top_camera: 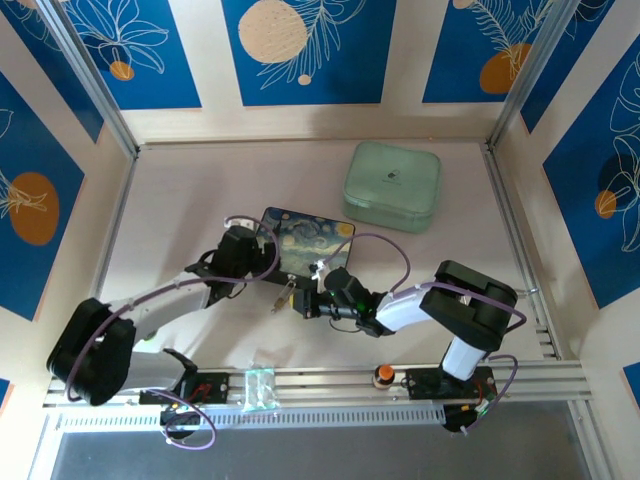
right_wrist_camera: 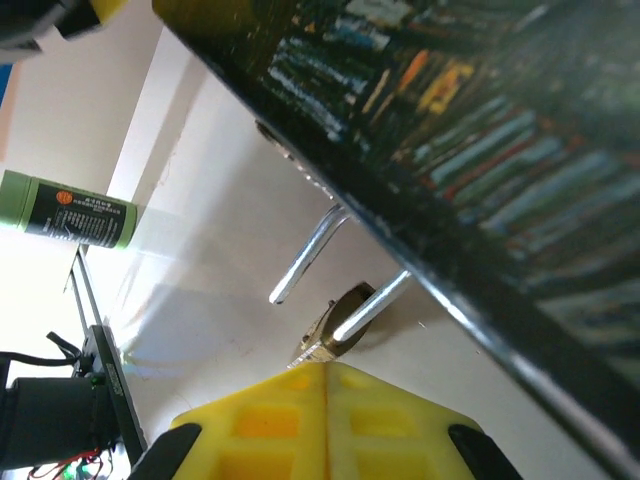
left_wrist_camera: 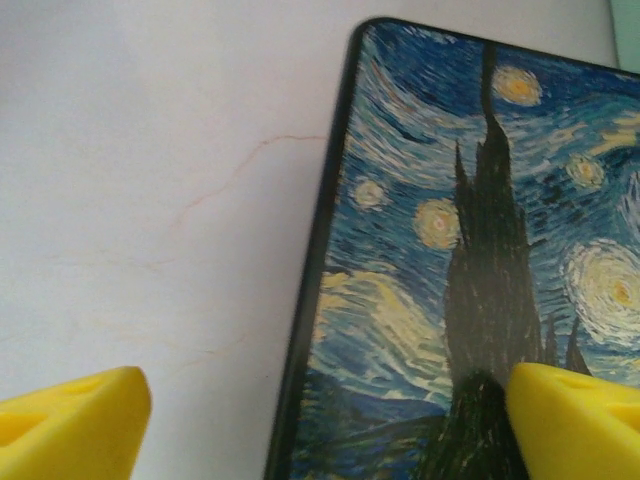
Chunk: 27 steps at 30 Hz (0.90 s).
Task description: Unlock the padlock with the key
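Right wrist view: right tool (right_wrist_camera: 325,378) is shut tight, yellow pads pressed flat together. Can't tell if the very small thin silvery metal key is pinched in the seam; it is too small to make out. Just ahead of its tips sits the tiny brass-gold padlock (right_wrist_camera: 333,335). The brass body is nearest the tool, and the silver shackle (right_wrist_camera: 308,257) rods run away from it, up to the lower edge of the dark starry-night painted box (right_wrist_camera: 480,200). Can't tell whether the shackle is hooked through a latch there.

Left wrist view: left tool (left_wrist_camera: 325,415) is spread wide, holding nothing. The box's black edge lies directly below the gap, with pale surface (left_wrist_camera: 150,200) under one finger and the painted lid under the other.

Handling, as a judgement: the padlock looks light, hard and slick. It is likely to skate or swivel on the smooth surface once the key pushes in, so it needs bracing. Best hold is across the flat brass sides of the body, not the round shackle, leaving the keyhole end free toward the right tool. The key is probably stiff but thin and slippery, prone to twisting between pads, so pinch it by its flat head.
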{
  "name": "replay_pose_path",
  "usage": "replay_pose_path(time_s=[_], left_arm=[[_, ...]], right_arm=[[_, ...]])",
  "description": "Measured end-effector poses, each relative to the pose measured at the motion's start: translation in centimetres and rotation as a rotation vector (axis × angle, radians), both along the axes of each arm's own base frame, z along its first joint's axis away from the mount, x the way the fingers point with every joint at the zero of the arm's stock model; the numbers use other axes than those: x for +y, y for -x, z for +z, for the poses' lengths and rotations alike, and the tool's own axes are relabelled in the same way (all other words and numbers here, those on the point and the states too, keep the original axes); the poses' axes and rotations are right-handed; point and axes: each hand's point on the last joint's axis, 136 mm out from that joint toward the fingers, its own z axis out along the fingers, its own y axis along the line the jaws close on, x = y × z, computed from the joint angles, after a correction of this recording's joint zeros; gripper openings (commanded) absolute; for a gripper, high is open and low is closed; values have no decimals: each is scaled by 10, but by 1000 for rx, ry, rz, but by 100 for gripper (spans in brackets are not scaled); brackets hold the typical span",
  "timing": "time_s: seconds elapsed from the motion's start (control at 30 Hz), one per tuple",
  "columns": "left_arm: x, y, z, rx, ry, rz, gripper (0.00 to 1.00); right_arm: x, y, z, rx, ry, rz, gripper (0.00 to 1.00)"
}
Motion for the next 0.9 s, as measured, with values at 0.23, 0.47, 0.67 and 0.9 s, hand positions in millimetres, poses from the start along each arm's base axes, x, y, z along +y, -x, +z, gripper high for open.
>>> replay_pose_path(time_s=[0.23, 0.47, 0.67, 0.9], left_arm=[[-6, 0, -2, -23, 43, -20, 86], [-4, 3, -3, -38, 82, -5, 85], [-3, 7, -3, -38, 91, -3, 85], [-2, 7, -4, -37, 93, 2, 85]], right_arm=[[-3, -2, -3, -19, 48, -39, 31], [-8, -2, -16, -70, 219, -60, 39], [-6, 2, -17, -82, 229, -54, 46], [9, 10, -14, -94, 179, -22, 55]])
